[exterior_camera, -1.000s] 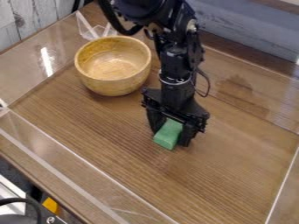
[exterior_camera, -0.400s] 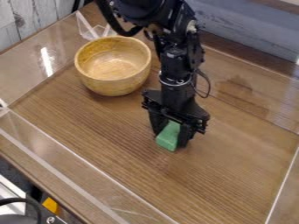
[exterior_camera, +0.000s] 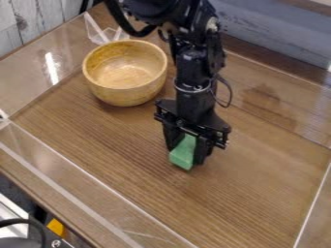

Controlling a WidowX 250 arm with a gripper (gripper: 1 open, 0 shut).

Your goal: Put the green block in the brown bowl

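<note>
The green block [exterior_camera: 185, 154] rests on the wooden table [exterior_camera: 258, 136], a little right of centre. My black gripper [exterior_camera: 188, 147] points straight down over it, and its two fingers are shut on the green block's upper part. The block's lower end shows below the fingertips and appears to touch the tabletop. The brown bowl [exterior_camera: 126, 72] stands to the upper left, about a bowl's width from the gripper, round, light wood, with nothing in it.
Clear plastic walls [exterior_camera: 77, 184] border the table along the front and left edges. The black arm [exterior_camera: 192, 58] rises from the gripper toward the top centre, just right of the bowl.
The fingers have closed in on the green block; the hand and the block have stayed in the same spot. The bowl has not moved.
</note>
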